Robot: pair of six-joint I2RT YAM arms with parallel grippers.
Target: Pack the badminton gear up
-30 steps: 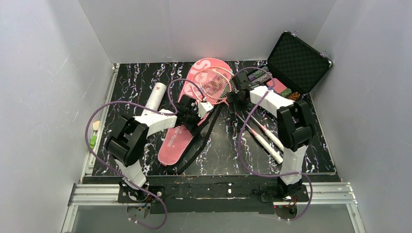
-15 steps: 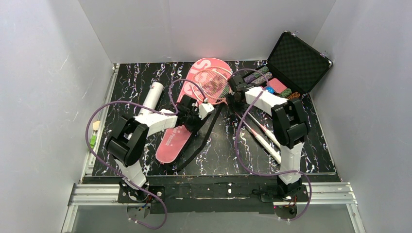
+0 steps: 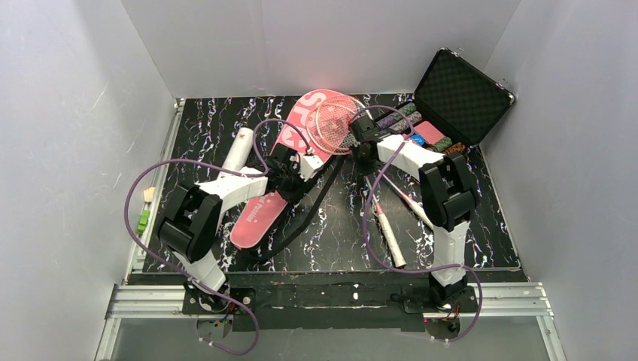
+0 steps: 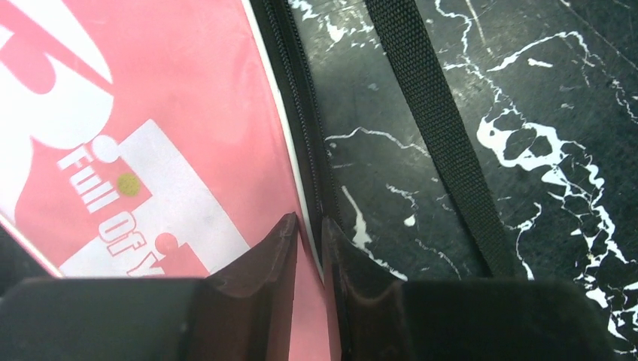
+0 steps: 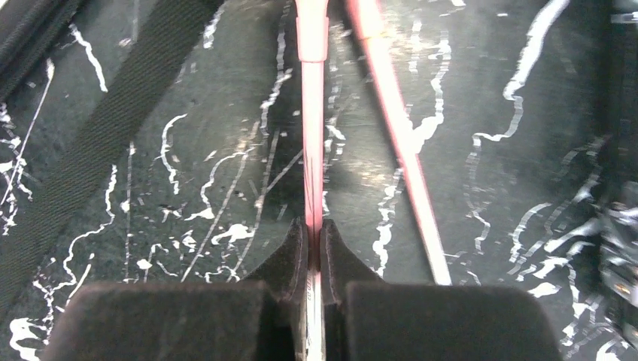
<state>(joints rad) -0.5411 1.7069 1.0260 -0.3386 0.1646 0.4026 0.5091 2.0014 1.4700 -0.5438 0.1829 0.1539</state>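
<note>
The long pink racket bag [image 3: 265, 207] lies slantwise on the black marbled table, its wide end at the back [image 3: 312, 105]. My left gripper [image 3: 292, 171] is shut on the bag's zipper edge; in the left wrist view the jaws [image 4: 310, 226] pinch the rim of the pink cloth [image 4: 150, 113]. My right gripper [image 3: 362, 147] is shut on the thin pink shaft of one racket [image 5: 312, 113], whose netted head [image 3: 335, 124] overlaps the bag's wide end and whose white handle [image 3: 387, 235] points to the front. The second racket [image 3: 416, 207] lies to its right. The white-grey tube [image 3: 237, 149] lies left of the bag.
An open black case [image 3: 460, 94] with patterned rolls stands at the back right, close behind my right arm. The bag's black strap [image 4: 444, 135] trails over the table between the arms. Purple cables loop off both arms. Grey walls enclose the table.
Both grippers have closed, the left on the bag's edge, the right on the racket shaft. The bag has shifted left. The held racket has swung, its handle now nearer the front centre.
</note>
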